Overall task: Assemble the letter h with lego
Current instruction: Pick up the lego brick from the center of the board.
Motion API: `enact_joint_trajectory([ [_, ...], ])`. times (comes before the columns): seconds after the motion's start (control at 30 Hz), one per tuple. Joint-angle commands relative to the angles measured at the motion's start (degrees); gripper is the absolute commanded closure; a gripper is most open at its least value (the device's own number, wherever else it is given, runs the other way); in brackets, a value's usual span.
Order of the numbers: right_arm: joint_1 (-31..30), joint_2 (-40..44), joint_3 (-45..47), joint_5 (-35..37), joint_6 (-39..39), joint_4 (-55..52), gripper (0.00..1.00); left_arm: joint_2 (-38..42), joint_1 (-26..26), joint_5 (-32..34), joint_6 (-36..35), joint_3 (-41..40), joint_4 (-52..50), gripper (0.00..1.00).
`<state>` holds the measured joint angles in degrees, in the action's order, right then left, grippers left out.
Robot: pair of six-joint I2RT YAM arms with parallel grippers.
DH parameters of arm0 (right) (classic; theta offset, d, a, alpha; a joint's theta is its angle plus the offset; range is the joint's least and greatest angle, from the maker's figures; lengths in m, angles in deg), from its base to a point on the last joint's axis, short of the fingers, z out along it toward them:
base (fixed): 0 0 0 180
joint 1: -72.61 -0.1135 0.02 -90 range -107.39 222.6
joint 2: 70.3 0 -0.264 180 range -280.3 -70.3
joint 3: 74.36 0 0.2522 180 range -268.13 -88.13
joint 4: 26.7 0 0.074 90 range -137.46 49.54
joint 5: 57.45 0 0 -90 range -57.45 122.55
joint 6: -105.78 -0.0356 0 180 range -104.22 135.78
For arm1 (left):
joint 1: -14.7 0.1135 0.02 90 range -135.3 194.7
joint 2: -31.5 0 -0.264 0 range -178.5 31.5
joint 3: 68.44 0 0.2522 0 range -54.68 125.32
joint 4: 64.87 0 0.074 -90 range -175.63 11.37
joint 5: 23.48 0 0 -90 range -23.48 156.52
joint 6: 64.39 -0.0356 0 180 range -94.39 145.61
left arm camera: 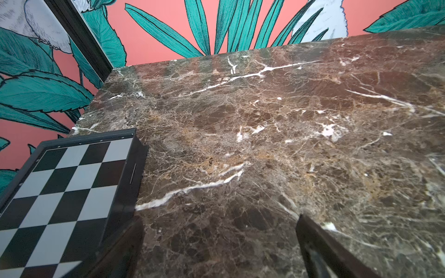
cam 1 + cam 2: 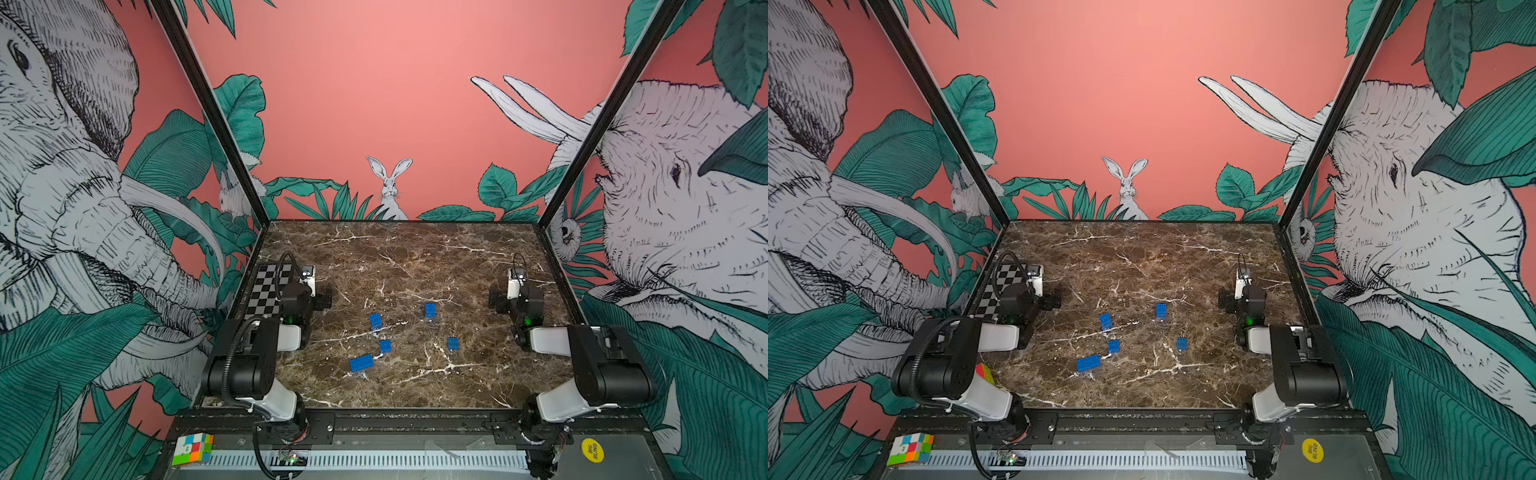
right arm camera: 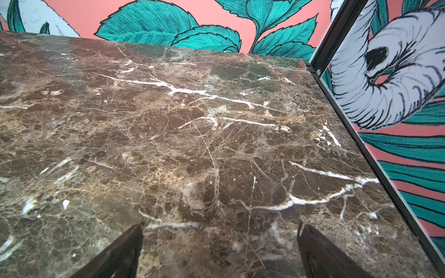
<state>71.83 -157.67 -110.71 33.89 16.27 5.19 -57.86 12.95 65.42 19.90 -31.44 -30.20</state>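
Nearest, a multicoloured puzzle cube; five blue studded plastic bricks lie apart on the brown marbled surface. The left end effector and right end effector gape, empty.

2 top views from high in front, whole table shared — 2 wrist views low, close

Bright blue bricks dot my brown, white-veined marble table; black-and-white checkerboard beside pink, green-leafed walls.
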Motion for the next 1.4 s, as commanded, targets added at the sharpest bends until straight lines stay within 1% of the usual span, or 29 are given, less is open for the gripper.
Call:
enact_joint_trajectory([
  [0.0, -0.2, -0.3, -1.0, 0.8, 0.5, 1.9, 0.02, 0.1, 0.4, 0.0, -0.7, 0.7, 1.4, 0.01],
  [0.9, -0.3, -0.2, -0.7, 0.7, 0.5, 2.3, 0.02, 0.2, 0.3, 0.0, -0.6, 0.8, 1.4, 0.01],
  [0.97, -0.3, 0.3, -0.7, 1.6, 0.0, 3.2, 0.02, 0.3, 0.4, 0.0, -0.7, 0.6, 1.7, 0.01],
  [1.0, -0.3, 1.9, -1.0, 2.5, -0.1, 1.9, 0.02, 0.4, 0.4, 0.0, -0.8, 0.6, 2.8, 0.01],
  [1.03, -0.3, 4.8, -2.3, 3.4, -0.5, -3.2, 0.02, 1.6, 0.4, -0.2, -0.8, 1.4, -0.2, 0.01],
  [1.1, -0.5, 10.6, -5.0, 3.5, -0.2, -12.9, 0.02, 5.4, 0.4, 0.1, -0.5, 4.5, -9.8, 0.01],
  [1.13, -0.6, 13.8, -5.6, 3.0, -1.4, -14.3, 0.02, 7.2, 0.4, 0.2, -0.4, 6.5, -14.6, 0.01],
  [1.17, -0.7, 17.0, -6.1, 2.0, -3.9, -15.4, 0.02, 8.9, 0.4, 0.1, -0.7, 7.8, -17.3, 0.01],
  [1.2, -0.7, 19.9, -6.8, 1.2, -6.2, -17.2, 0.02, 10.6, 0.4, -0.8, -0.6, 8.4, -18.1, 0.01],
  [1.23, -0.7, 23.6, -8.1, 1.0, -10.1, -19.8, 0.02, 12.9, 0.3, -1.1, 0.8, 8.4, -18.0, 0.0],
  [1.3, -0.7, 28.3, -9.9, 4.1, -23.0, -22.7, 0.02, 18.0, 0.2, 0.5, 6.5, 9.8, -20.3, 0.0],
  [1.33, -0.6, 30.0, -10.9, 5.8, -32.7, -26.1, 0.02, 20.0, 0.1, 1.5, 10.1, 11.6, -23.3, 0.0],
  [1.37, -0.6, 31.0, -11.3, 5.4, -38.9, -27.7, 0.02, 21.6, 0.1, 2.8, 14.0, 14.0, -26.6, 0.0],
])
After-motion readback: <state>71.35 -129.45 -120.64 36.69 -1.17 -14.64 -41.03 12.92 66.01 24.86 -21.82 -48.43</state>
